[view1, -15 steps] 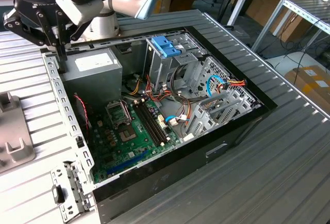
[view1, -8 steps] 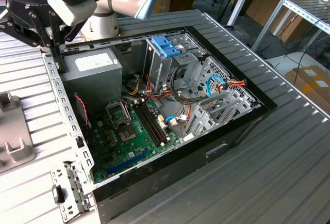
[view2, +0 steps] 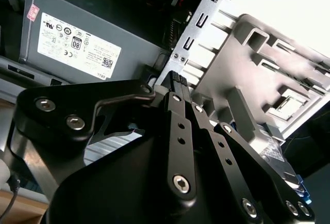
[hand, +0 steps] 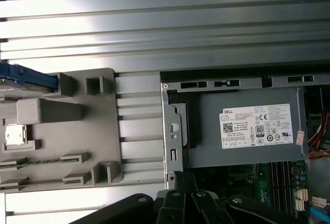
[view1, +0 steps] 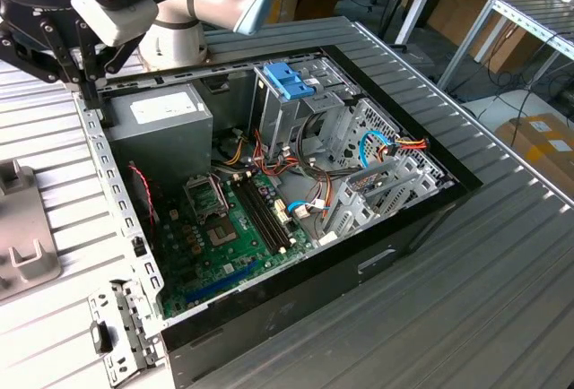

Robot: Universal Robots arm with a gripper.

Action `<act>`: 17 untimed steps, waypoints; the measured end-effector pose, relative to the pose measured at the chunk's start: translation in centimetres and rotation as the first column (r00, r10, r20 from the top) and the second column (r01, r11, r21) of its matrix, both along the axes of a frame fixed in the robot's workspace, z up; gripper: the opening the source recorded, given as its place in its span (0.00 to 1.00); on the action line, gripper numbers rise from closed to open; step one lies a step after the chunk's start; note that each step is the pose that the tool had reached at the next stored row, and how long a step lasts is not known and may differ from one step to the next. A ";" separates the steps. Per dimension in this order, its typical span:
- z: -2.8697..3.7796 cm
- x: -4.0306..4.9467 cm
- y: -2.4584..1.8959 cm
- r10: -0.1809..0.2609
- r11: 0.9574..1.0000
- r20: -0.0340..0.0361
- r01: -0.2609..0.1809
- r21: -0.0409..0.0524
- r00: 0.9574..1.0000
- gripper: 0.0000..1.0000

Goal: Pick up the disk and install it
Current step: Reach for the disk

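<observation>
One disk [hand: 26, 75], one computer case [view1: 359, 263], one fixture [hand: 67, 131]

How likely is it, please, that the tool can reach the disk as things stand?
Probably yes: the disk lies uncovered on the grey holder beside the case, and nothing stands between it and the tool.

An open computer case [view1: 296, 310] lies on its side in the middle of the ribbed metal worktop [view1: 466, 317]. Inside it, in the corner toward the exterior view's left and far edge, sits a grey power-supply box [view1: 160, 129] with a white sticker, seen in both wrist views [hand: 247, 131] [view2: 77, 33]. Near it lies a green motherboard [view1: 224, 246]. A bundle of red and yellow cables [view1: 269, 151] runs between the board and the metal drive cage [view1: 359, 138], which carries a light-blue latch [view1: 289, 80] on top. A grey plastic fixture [view1: 22, 228] rests on the worktop just beside the case, at the exterior view's left edge. A cardboard box [view1: 538, 138] stands on the floor beyond the worktop.
</observation>
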State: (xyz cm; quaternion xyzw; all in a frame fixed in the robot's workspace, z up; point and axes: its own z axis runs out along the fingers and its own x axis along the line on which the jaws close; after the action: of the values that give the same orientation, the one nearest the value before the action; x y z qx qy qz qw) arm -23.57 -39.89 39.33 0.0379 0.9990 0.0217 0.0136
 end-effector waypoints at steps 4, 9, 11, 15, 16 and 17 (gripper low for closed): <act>0.00 -0.81 0.00 0.000 1.000 0.000 0.000 0.000 1.000 0.10; 0.00 -1.41 0.00 0.000 1.000 0.000 0.000 0.000 1.000 0.10; 0.00 -1.66 0.00 0.000 1.000 0.000 0.000 0.000 1.000 0.10; 0.00 -2.17 0.00 0.000 1.000 0.000 0.000 0.000 1.000 0.10; 0.00 -2.28 0.00 0.000 1.000 0.000 0.000 0.000 1.000 0.10; 0.00 -2.42 0.00 0.000 1.000 0.000 0.000 0.000 1.000 0.10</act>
State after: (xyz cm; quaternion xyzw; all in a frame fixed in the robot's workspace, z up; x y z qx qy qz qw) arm -25.99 -39.89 39.33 0.0379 0.9990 0.0217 0.0137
